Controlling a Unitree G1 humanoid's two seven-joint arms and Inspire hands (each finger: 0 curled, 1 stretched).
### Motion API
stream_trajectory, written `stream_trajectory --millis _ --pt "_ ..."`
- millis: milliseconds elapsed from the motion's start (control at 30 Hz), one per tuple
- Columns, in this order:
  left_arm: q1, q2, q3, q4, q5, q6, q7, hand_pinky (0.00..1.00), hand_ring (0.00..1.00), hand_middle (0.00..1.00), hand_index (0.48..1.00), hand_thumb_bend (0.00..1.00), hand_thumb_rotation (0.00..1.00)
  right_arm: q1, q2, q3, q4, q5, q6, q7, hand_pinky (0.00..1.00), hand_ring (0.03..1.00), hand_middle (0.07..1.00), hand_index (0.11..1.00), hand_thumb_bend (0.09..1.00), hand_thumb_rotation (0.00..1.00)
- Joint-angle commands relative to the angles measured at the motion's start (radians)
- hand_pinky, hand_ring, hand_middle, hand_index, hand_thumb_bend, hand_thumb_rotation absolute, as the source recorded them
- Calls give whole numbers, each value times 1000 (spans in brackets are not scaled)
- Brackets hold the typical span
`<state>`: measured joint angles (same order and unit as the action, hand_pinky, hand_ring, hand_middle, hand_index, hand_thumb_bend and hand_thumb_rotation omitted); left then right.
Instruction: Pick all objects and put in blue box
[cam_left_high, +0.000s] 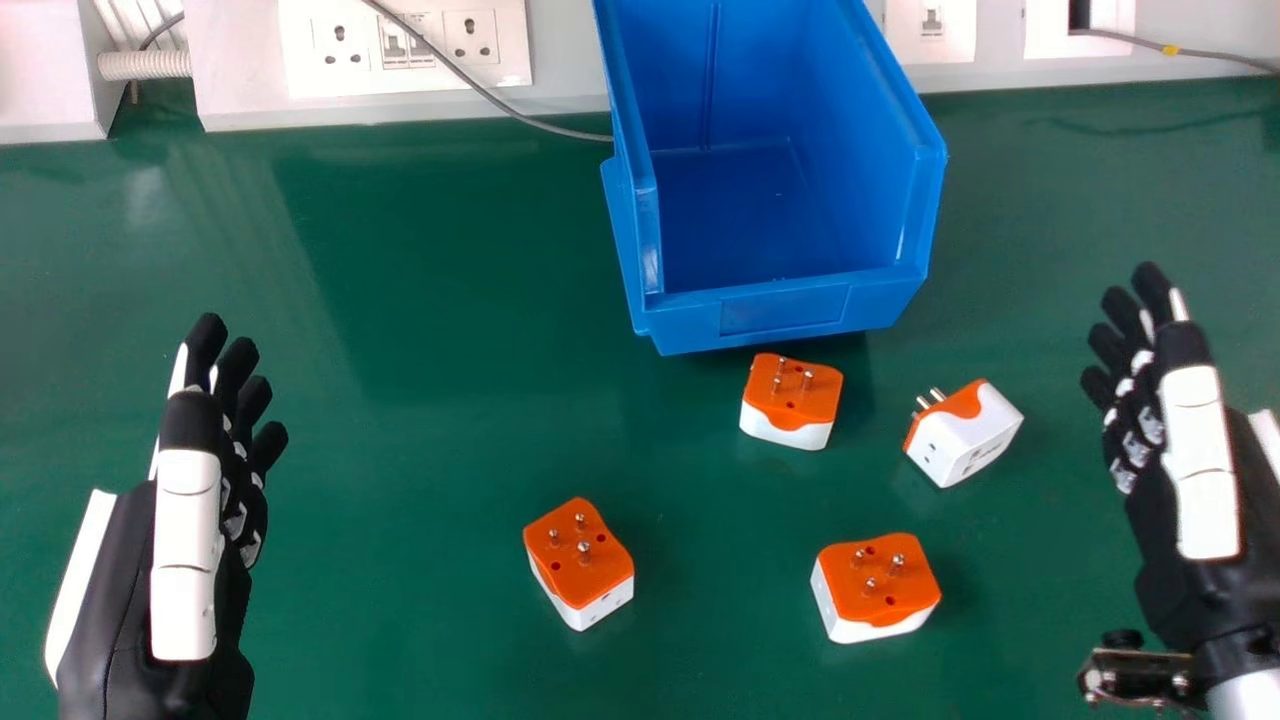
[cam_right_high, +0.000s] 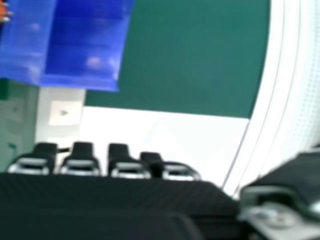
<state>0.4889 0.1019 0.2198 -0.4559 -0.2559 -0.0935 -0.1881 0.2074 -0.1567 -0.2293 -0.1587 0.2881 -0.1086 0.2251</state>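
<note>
Taking the blue box (cam_left_high: 785, 312) as the clock's centre, with twelve pointing away from me, my right hand (cam_left_high: 1200, 450) is at four o'clock, fingers almost straight and well spread from a full curl, with nothing in its hold. My left hand (cam_left_high: 190, 520) is at eight, open as well and holding nothing.

The side-lying adapter (cam_left_high: 968, 432), at five, seems my likeliest first pick, and the one likeliest to go wrong: its pins point towards ten, so a lopsided pinch could roll it or let it twist out. Coming in too fast from four, I might knock it into the upright adapter (cam_left_high: 797, 392) at six, just beside the box's front wall. That one worries me too (my knuckles need room), since fingers closing there could catch the wall and shove the box back.

The right-hand near adapter (cam_left_high: 880, 583), between five and six, and the left-hand near adapter (cam_left_high: 580, 560), at seven, have pins up; gripping by those alone could let them slip. Lifted too low, any of the four could clip the front rim and drop outside.
</note>
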Motion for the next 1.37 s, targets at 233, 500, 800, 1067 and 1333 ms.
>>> stream_trajectory --millis 233,500,800,1067,1333 --pt "4 6 8 -26 -11 -9 -13 972 1000 1000 1000 802 1000 -14 7 -21 -33 91 61 18 1000 1000 1000 1000 458 1000" --pt "7 7 11 -24 -13 -12 -17 969 1000 1000 1000 801 1000 -9 0 -23 -37 56 53 23 1000 1000 1000 1000 463 1000" --pt "19 1 6 -33 2 -16 -9 964 1000 1000 1000 800 1000 7 -17 -28 -50 31 62 25 1000 1000 1000 1000 458 1000" --pt "31 -6 -6 -51 15 -13 0 955 995 1000 1000 803 1000 18 -24 -31 -66 33 69 25 1000 1000 1000 1000 487 1000" --pt "40 -6 -11 -51 34 -16 4 950 991 997 1000 816 1000 1 -28 -41 -38 41 71 41 995 1000 1000 1000 528 1000"
